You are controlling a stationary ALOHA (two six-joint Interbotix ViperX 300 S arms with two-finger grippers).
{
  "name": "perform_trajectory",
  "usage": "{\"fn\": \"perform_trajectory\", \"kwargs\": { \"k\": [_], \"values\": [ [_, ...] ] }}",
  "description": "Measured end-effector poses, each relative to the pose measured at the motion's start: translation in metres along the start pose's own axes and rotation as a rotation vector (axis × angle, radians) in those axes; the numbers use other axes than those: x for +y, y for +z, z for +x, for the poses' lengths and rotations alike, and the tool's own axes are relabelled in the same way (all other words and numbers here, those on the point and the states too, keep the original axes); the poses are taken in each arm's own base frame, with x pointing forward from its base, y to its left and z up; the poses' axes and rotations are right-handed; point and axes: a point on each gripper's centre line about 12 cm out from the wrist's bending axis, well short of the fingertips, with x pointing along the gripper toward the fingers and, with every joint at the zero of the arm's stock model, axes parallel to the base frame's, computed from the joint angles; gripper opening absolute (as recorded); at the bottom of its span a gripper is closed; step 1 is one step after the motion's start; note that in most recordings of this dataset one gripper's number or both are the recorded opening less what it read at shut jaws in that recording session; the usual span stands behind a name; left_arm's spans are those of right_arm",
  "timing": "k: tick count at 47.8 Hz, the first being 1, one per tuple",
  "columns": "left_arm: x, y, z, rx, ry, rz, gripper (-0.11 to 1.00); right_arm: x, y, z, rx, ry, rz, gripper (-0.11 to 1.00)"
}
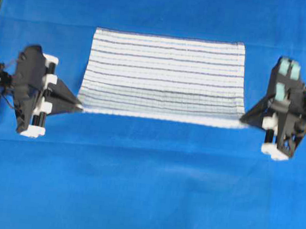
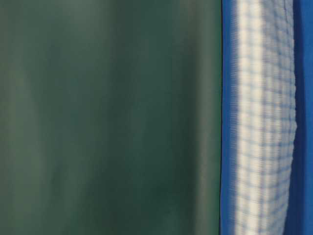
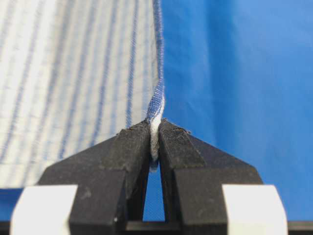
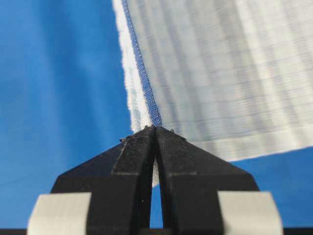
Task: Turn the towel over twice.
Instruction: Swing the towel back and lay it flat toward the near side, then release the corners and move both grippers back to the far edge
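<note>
Towel [image 1: 165, 75], your striped white cloth, is stretched out at the middle of the blue table covering [image 1: 145, 190], its near edge pulled taut between the two claws while the far edge lies toward the back of the table. You have the left gripper [image 1: 80, 107] clamped on the near left corner and the right gripper [image 1: 242, 121] clamped on the near right corner, the hem pinched between closed black fingers [image 3: 132, 147] in both wrist views. Behind the table, the table-level view gives you a blurred dark green backdrop [image 2: 107, 117].
</note>
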Motion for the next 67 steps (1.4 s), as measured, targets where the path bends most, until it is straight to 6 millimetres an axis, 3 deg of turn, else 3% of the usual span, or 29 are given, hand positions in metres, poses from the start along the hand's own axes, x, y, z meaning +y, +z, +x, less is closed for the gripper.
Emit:
{"fn": "perform_trajectory", "kwargs": {
  "k": [9, 36, 38, 42, 46, 48, 53, 57, 60, 67],
  "values": [
    [-0.010, -0.007, 0.010, 0.081, -0.029, -0.001, 0.03, 0.016, -0.011, 0.011, 0.049, 0.035, -0.001, 0.02],
    [-0.020, -0.014, 0.028, 0.213, -0.042, 0.023, 0.03, 0.014, -0.028, 0.037, 0.161, -0.006, 0.035, 0.03],
    [-0.020, -0.014, 0.029, 0.221, -0.042, 0.023, 0.03, 0.015, -0.028, 0.037, 0.161, -0.006, 0.035, 0.10],
    [-0.020, -0.015, 0.031, 0.233, -0.039, 0.013, 0.05, 0.014, -0.028, 0.037, 0.162, -0.007, 0.033, 0.34],
    [-0.021, -0.014, 0.032, 0.234, -0.039, -0.002, 0.19, 0.015, -0.028, 0.037, 0.162, -0.007, 0.035, 0.57],
    [-0.021, -0.013, 0.032, 0.232, -0.037, -0.020, 0.30, 0.014, -0.028, 0.037, 0.164, -0.008, 0.035, 0.63],
    [-0.021, -0.012, 0.032, 0.231, -0.036, -0.031, 0.65, 0.015, -0.025, 0.037, 0.156, -0.006, 0.029, 0.60],
    [-0.022, -0.009, 0.031, 0.222, -0.038, -0.024, 0.85, 0.017, -0.020, 0.034, 0.142, -0.002, 0.012, 0.58],
    [-0.022, -0.005, 0.029, 0.214, -0.041, -0.018, 0.89, 0.018, -0.016, 0.031, 0.130, -0.001, -0.001, 0.58],
    [-0.016, 0.008, 0.024, 0.183, -0.022, -0.019, 0.85, 0.018, -0.002, 0.018, 0.078, -0.002, -0.051, 0.58]
  ]
}}
